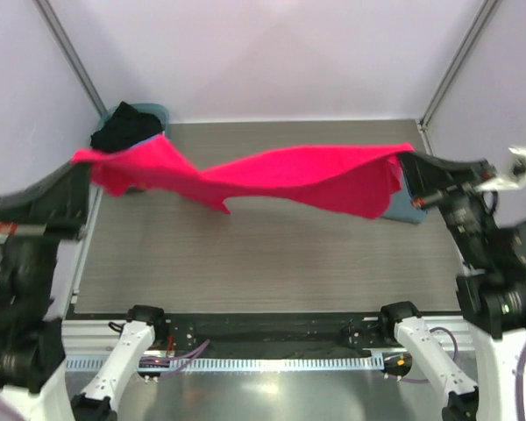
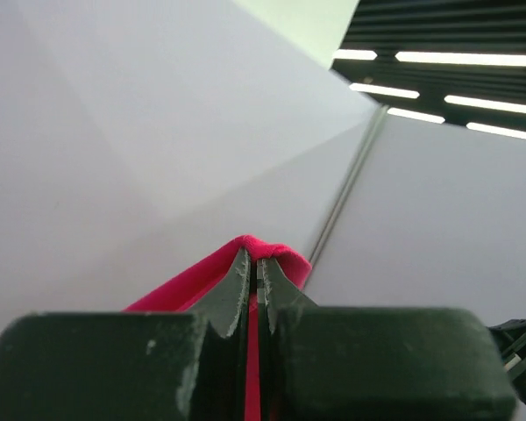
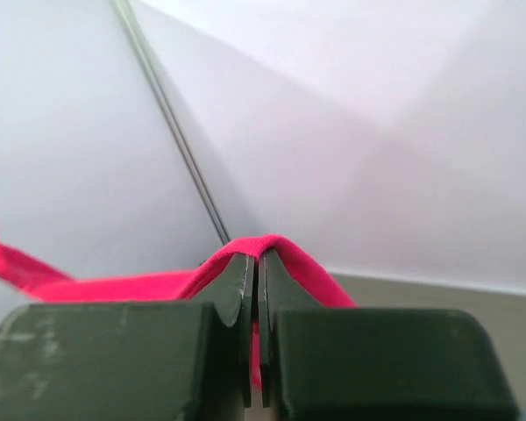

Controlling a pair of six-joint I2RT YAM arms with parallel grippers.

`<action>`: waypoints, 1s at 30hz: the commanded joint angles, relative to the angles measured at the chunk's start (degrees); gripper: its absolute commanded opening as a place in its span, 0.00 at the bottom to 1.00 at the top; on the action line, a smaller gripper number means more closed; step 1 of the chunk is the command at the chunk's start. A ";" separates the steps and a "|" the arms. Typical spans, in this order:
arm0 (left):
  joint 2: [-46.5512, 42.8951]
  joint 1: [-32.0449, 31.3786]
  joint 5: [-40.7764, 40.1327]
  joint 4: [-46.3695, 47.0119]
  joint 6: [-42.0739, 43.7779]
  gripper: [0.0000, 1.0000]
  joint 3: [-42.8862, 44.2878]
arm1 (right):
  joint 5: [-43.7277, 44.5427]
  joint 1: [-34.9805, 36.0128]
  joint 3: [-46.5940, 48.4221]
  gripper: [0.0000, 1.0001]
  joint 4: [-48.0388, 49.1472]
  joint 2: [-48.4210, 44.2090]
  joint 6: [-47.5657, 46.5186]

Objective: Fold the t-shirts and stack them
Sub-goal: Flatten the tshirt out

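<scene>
Over the far half of the table [image 1: 263,263], a red-pink t-shirt [image 1: 280,175] is strung out in the air between the two arms, sagging in loose folds toward its middle. I cannot tell whether the lowest fold touches the surface.

Surface: grey wood-grain board, with a metal rail [image 1: 263,361] along the near edge where the arm bases sit.

Room: pale walls [image 1: 272,53] close on the left, far and right sides, with slim metal posts [image 1: 70,53] rising from the far corners. The left wrist view catches strip lights [image 2: 456,60] overhead.

Left gripper [image 2: 252,263]: jaws clenched on a hem of the red-pink cloth, which humps over the fingertips. It sits about at the table's left edge, near the left wall.

Right gripper [image 3: 256,263]: jaws likewise pinched on the shirt's other end, just inside the right edge at the far right corner.

Far left corner: a teal bin [image 1: 158,111] holding a black shirt [image 1: 123,127], just behind the stretched cloth.

Far right: a grey-blue shirt [image 1: 405,207] lies on the board, partly hidden by the red-pink one.
</scene>
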 commanded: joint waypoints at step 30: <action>55.83 0.10 -9.59 3.70 3.65 0.00 46.85 | 12.02 -0.07 43.36 0.01 3.24 53.53 4.73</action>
